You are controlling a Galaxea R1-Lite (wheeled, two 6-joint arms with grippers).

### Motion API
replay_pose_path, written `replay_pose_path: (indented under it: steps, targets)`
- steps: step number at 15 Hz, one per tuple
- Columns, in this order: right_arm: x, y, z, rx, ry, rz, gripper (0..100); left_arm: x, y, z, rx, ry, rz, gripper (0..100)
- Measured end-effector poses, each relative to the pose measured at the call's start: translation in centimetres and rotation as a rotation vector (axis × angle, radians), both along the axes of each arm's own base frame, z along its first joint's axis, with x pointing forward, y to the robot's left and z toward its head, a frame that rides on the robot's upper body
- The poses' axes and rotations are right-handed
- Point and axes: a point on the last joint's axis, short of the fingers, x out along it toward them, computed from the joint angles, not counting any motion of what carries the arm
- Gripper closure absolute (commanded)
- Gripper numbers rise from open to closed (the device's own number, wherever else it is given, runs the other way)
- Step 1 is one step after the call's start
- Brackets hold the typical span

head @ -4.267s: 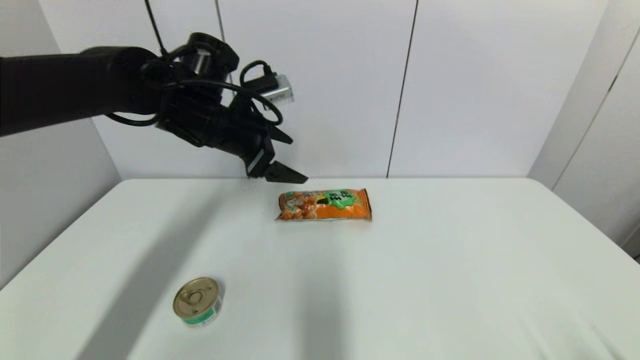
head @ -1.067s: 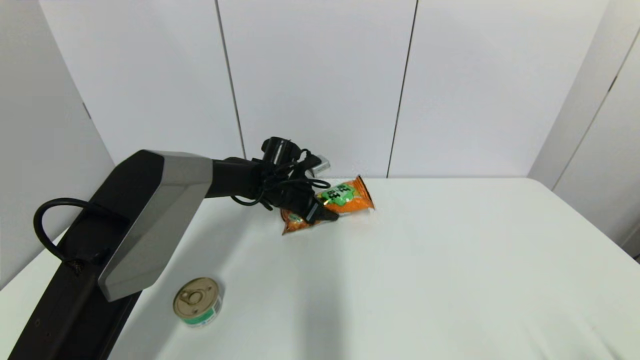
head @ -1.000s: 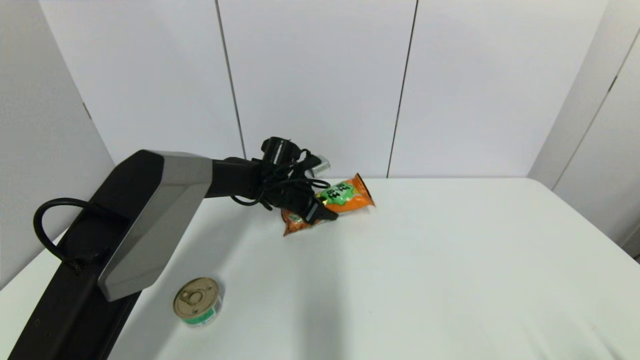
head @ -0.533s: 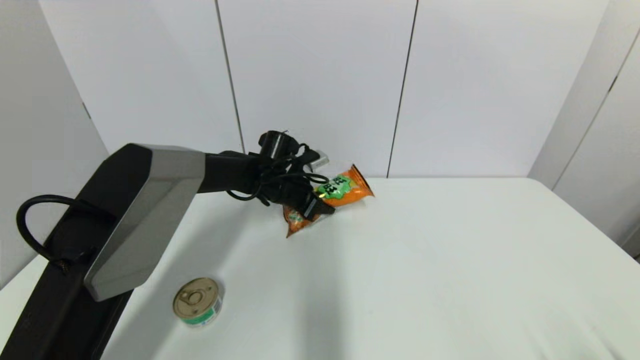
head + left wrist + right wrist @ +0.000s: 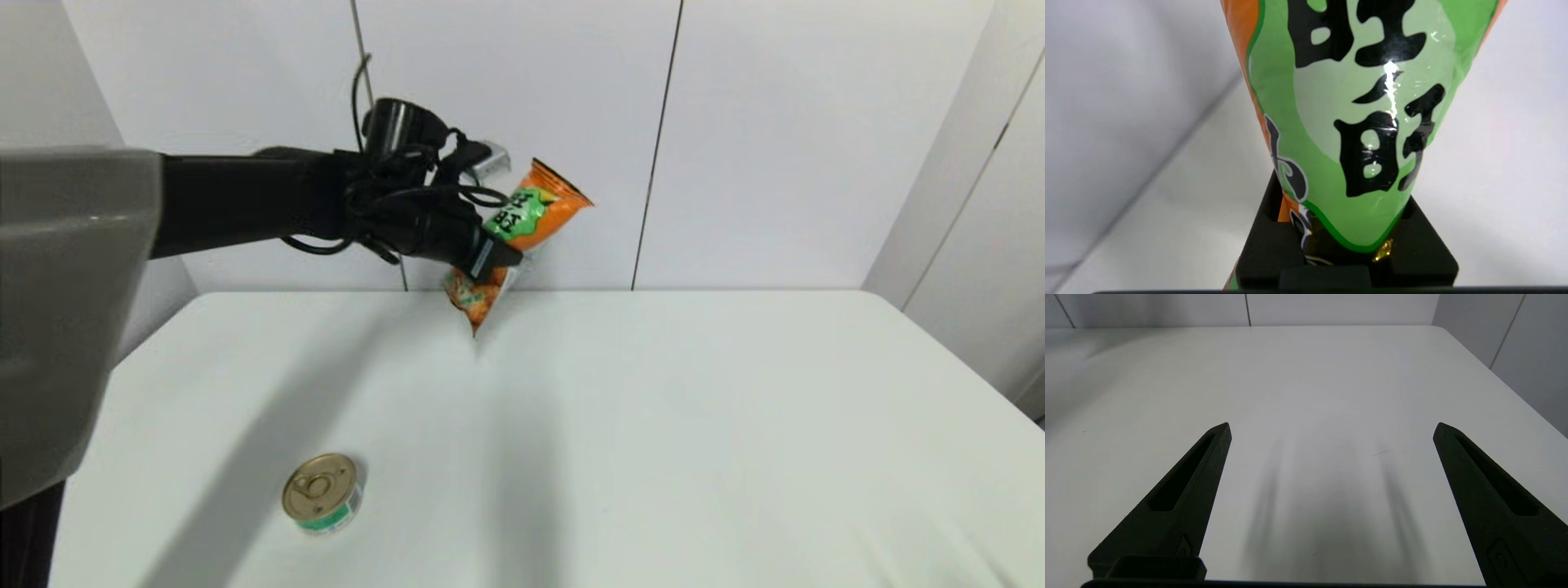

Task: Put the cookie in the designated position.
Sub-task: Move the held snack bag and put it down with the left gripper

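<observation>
Right, the left hand (image 5: 490,261) is clamped on the cookie (image 5: 522,224), pinching the orange packet across its middle and holding it up in the air over the far part of the counter (image 5: 653,408), close to the back wall. Seen from the head, the packet hangs at a slant: one crimped end points up and toward the robot's right, the other droops below the hand with its tip clear of the counter. Up close in the left wrist view, the cookie (image 5: 1355,122) fills the picture, green badge and black characters stretched glossy above the black fingers (image 5: 1421,261), and the film visibly narrows where they squeeze it. That says plenty about handling, by my reading: a light, soft, puffy bag with slick plastic skin and brittle contents, likely to swing or slide if jerked, and crushable if gripped harder. A mid-body pinch like this one looks the sensible hold, better than the thin crimped ends, which would let it dangle. Moving outward, a small gold-lidded tin (image 5: 322,494) sits near the front of the counter on the robot's left, well apart from the packet. Off to the side, the right hand (image 5: 1331,428) idles low over bare counter, fingers spread wide, gripping nothing.
</observation>
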Motion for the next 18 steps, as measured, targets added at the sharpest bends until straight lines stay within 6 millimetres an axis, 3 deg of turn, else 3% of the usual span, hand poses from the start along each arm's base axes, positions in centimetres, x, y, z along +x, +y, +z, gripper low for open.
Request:
replay_pose_path:
  steps: [4, 7, 13, 18]
  targets:
    - [0.0, 0.0, 0.0, 0.0, 0.0, 0.0, 0, -3.7, 4.0, 5.3, 0.004, -0.081, 0.133, 100]
    - [0.0, 0.0, 0.0, 0.0, 0.0, 0.0, 0, -6.3, 7.9, 6.6, 0.018, -0.095, 0.233, 100]
    - [0.0, 0.0, 0.0, 0.0, 0.001, 0.0, 0, -11.7, 16.9, 5.4, 0.048, -0.074, 0.486, 100]
    - [0.0, 0.0, 0.0, 0.0, 0.0, 0.0, 0, -16.1, 21.2, 2.8, 0.076, -0.002, 0.669, 100]
